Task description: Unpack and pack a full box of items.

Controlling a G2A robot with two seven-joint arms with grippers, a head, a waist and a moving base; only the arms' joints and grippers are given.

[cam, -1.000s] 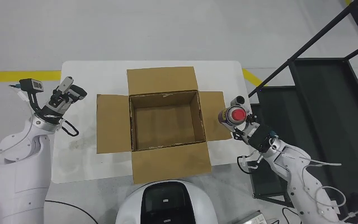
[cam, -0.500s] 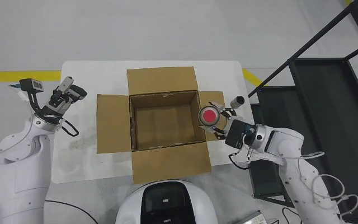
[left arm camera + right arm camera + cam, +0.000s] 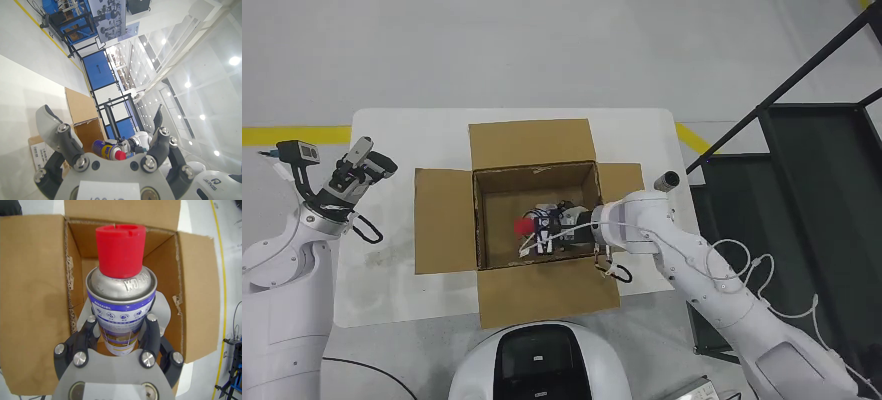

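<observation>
An open cardboard box (image 3: 537, 150) stands in the middle of the white table, all flaps spread flat. My right gripper (image 3: 550, 228) hangs inside the box opening, shut on a blue-labelled spray can with a red cap (image 3: 525, 227). In the right wrist view the spray can (image 3: 121, 311) stands out between the fingers (image 3: 150, 330), its cap pointing at the far box (image 3: 34, 275) wall. My left gripper (image 3: 370, 160) hovers open over the table's left edge, nothing in it. In the left wrist view this gripper (image 3: 103, 119) faces the box (image 3: 81, 111) and the distant spray can (image 3: 105, 149).
The white table (image 3: 402, 140) has bare room left of the box. A small grey cylinder (image 3: 667, 180) sits at the table's right edge. A black metal rack (image 3: 812, 170) stands close on the right. A yellow line (image 3: 292, 134) runs on the floor.
My right arm has swung left from beyond the table's right edge, over the right flap, into the box opening, carrying the spray can. The left arm has kept still.
</observation>
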